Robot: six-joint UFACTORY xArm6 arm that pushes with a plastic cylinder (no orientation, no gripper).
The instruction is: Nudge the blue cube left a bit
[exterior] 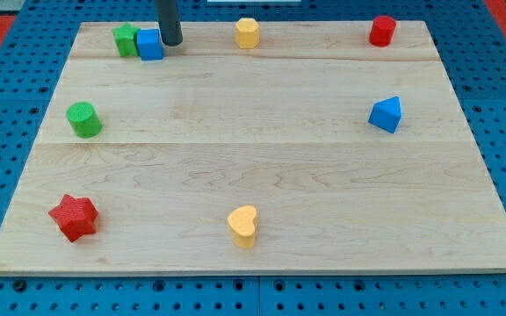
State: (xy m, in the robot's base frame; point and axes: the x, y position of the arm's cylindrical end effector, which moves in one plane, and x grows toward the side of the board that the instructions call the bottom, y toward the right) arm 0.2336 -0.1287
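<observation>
The blue cube [150, 44] sits near the view's top left of the wooden board [253, 167]. A green star-like block [126, 39] touches its left side. My tip [171, 41] stands right against the cube's right side, the dark rod rising out of the view's top.
A yellow block [248, 32] sits at the top middle and a red cylinder [381, 30] at the top right. A blue wedge-like block [386, 114] is at the right, a green cylinder [83, 119] at the left, a red star [74, 217] at the bottom left, a yellow heart [243, 226] at the bottom middle.
</observation>
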